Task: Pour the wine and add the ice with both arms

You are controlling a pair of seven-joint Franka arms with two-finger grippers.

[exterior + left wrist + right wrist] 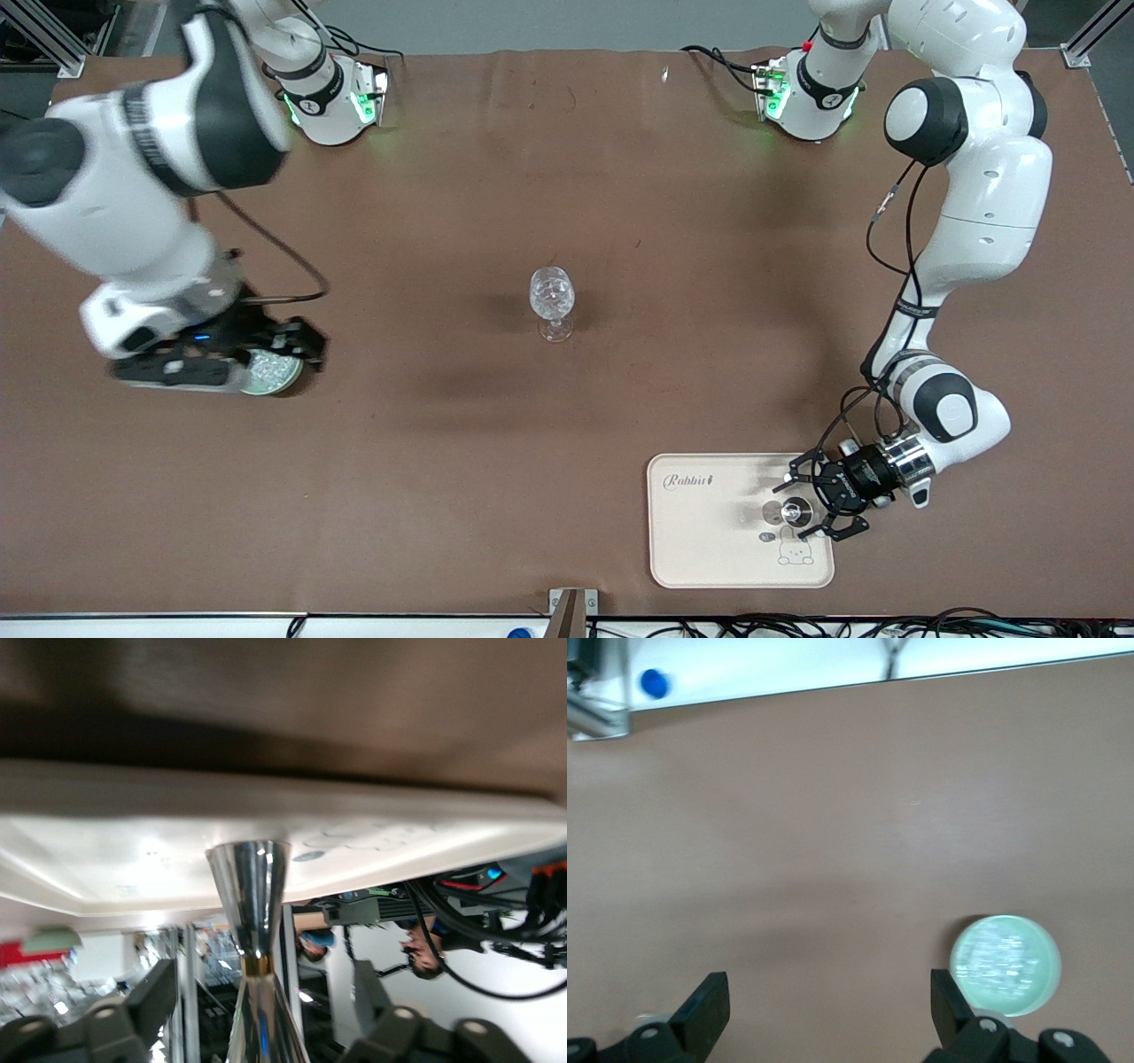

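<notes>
A clear wine glass [552,301] stands upright mid-table, with whitish glints in its bowl. A small round dish of ice [268,373] sits toward the right arm's end of the table; it also shows in the right wrist view [1005,966]. My right gripper [288,350] hovers over the dish's edge, open and empty [828,1001]. A shiny metal jigger [793,511] stands on a cream tray [700,540]. My left gripper [813,503] is open with a finger on each side of the jigger [252,904], not touching it.
The tray [266,828] lies near the table's front edge toward the left arm's end. Cables run along the table's front edge [797,625]. Both arm bases [332,97] stand at the back of the brown table.
</notes>
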